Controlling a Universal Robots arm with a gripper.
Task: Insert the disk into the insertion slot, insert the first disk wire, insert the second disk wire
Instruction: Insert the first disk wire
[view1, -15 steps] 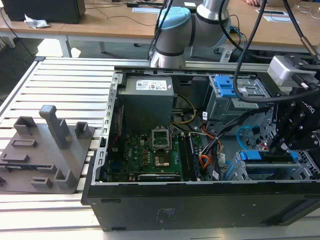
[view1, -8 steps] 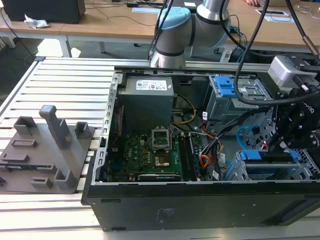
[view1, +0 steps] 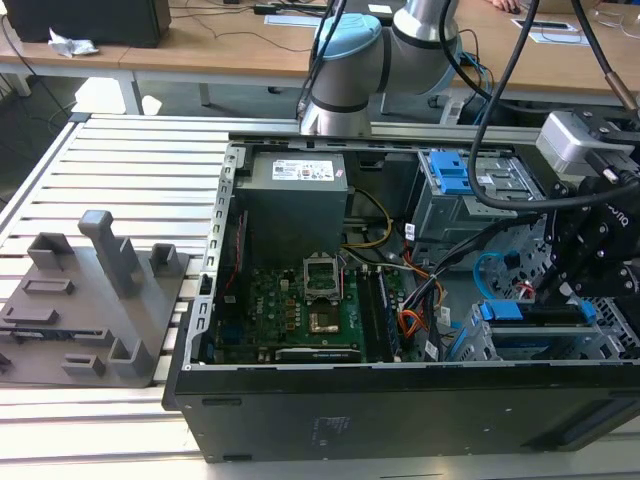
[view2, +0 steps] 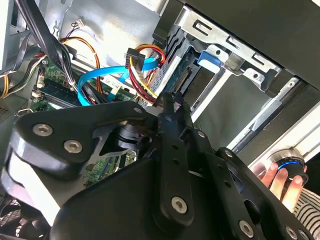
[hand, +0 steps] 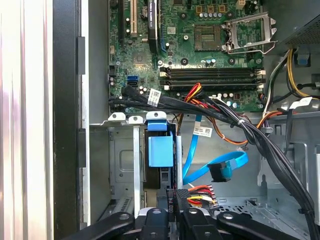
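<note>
The disk (hand: 160, 150), in its bright blue frame, sits inside the silver-grey insertion slot (hand: 122, 167); in the exterior view the disk (view1: 535, 312) lies in the cage (view1: 520, 348) at the case's front right corner. My gripper (hand: 175, 212) is shut on the black plug (hand: 181, 196) of the first disk wire, a red, yellow and black bundle (hand: 201, 190), just behind the disk's rear edge. The second disk wire (hand: 192, 160), a light-blue cable with a dark plug (hand: 220, 172), hangs loose beside it. In the second wrist view the gripper (view2: 170, 102) points at the disk's connector (view2: 182, 77).
The motherboard (hand: 200, 45) and a thick black cable bundle (hand: 235, 120) lie beyond the cage. A darker bay with a blue latch (view1: 450, 175) stands at the back right. A person's hand (view2: 280, 180) rests outside the case. A grey fixture (view1: 95, 300) sits at the exterior view's left.
</note>
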